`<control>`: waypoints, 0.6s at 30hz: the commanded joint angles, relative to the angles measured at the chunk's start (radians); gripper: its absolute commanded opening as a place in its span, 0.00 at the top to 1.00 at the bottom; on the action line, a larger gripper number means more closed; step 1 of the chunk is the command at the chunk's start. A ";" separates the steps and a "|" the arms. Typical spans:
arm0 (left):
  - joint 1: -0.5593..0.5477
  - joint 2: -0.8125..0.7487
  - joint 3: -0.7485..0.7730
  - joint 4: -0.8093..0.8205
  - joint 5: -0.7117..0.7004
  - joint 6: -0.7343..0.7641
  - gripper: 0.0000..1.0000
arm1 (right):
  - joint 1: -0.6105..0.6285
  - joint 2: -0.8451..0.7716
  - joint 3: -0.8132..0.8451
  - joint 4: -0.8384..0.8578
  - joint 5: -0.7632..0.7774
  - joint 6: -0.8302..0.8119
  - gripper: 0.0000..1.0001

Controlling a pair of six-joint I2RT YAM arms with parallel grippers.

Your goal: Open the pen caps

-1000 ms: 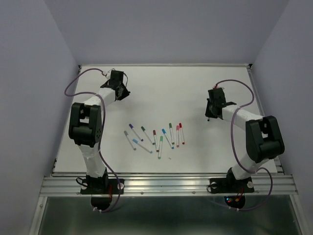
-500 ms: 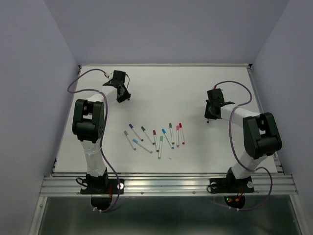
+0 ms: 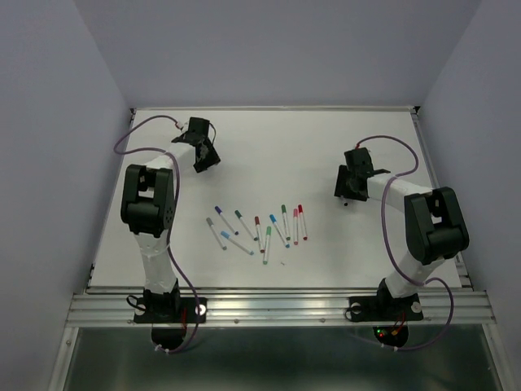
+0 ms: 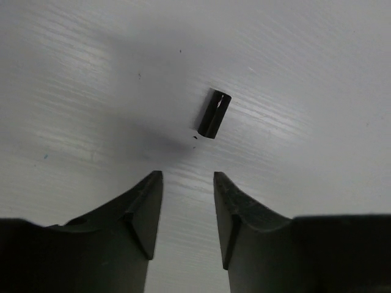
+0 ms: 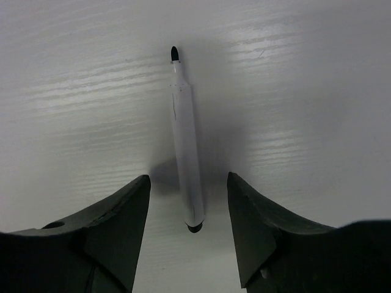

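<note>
Several capped pens [image 3: 260, 228] with white barrels and coloured caps lie in a loose row at the table's middle. My left gripper [image 3: 205, 160] is at the far left. In the left wrist view it [image 4: 186, 177] is open and empty, with a loose black pen cap [image 4: 214, 114] lying on the table just beyond its fingertips. My right gripper [image 3: 345, 192] is at the right. In the right wrist view it [image 5: 189, 176] is open, and an uncapped white pen [image 5: 186, 159] with a bare black tip [image 5: 175, 54] lies on the table between its fingers, untouched.
The white table [image 3: 277, 138] ends at a metal rail [image 3: 277, 305] in front and at lilac walls on the other sides. Purple cables [image 3: 122, 142] loop from each arm.
The left gripper has come down a little and opened. The right gripper has opened. The row of pens has not moved.
</note>
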 commanded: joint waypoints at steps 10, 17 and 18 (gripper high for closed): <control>0.008 -0.465 -0.223 0.115 0.120 0.026 0.01 | 0.098 -0.271 -0.041 -0.041 -0.118 -0.042 0.00; 0.008 -0.677 -0.415 0.130 0.107 0.011 0.01 | 0.328 -0.291 -0.067 -0.133 -0.055 -0.016 0.00; 0.008 -0.695 -0.427 0.130 0.107 0.006 0.01 | 0.350 -0.280 -0.067 -0.141 -0.048 -0.013 0.00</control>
